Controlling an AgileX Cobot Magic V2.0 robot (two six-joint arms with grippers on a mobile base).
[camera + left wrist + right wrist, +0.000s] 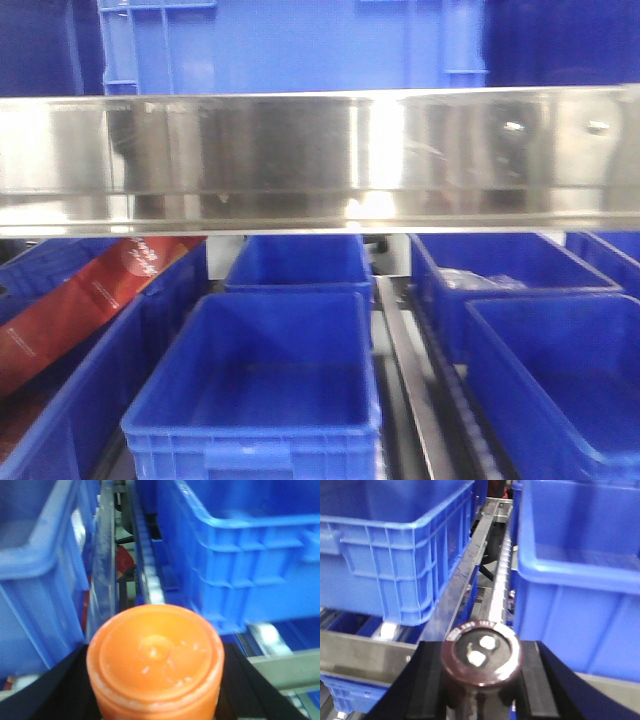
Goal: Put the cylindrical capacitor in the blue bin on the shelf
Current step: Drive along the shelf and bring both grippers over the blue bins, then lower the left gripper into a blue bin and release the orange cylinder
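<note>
Cylindrical capacitor (481, 655) is in my right gripper (482, 680), whose black fingers (432, 680) are closed against its dark brown sides. They hold it upright, its flat top and two pale terminals facing the wrist camera, and it hangs in front of the shelf (320, 160), outside any bin. From the front camera the biggest thing is the shelf's wide brushed-steel rail, which runs straight across the picture and blocks much of my view; the arms show only in the wrist views. Above the rail I see the lower wall of a large blue crate (290, 45). Below it stand rows of blue bins: a front middle bin (250, 445) with a back middle bin (300, 262) just behind it, a front right bin (500, 370), and at the left a long red package (90, 300) lying tilted among the left-hand bins. The bin behind the front right one holds something pale, too blurred to name. A dark roller track (400, 350) runs between the middle and right rows. The right wrist view shows such a track from low down, passing between two bin walls beyond the capacitor, with a steel crossbar (360, 652) near the gripper. Only the left wrist view shows my left gripper (155, 685): its fingers (55, 690) are closed on a blurred orange-topped cylinder (155, 655), with a bin wall on either side. The rack fills every view, so I cannot tell anything of the room.
</note>
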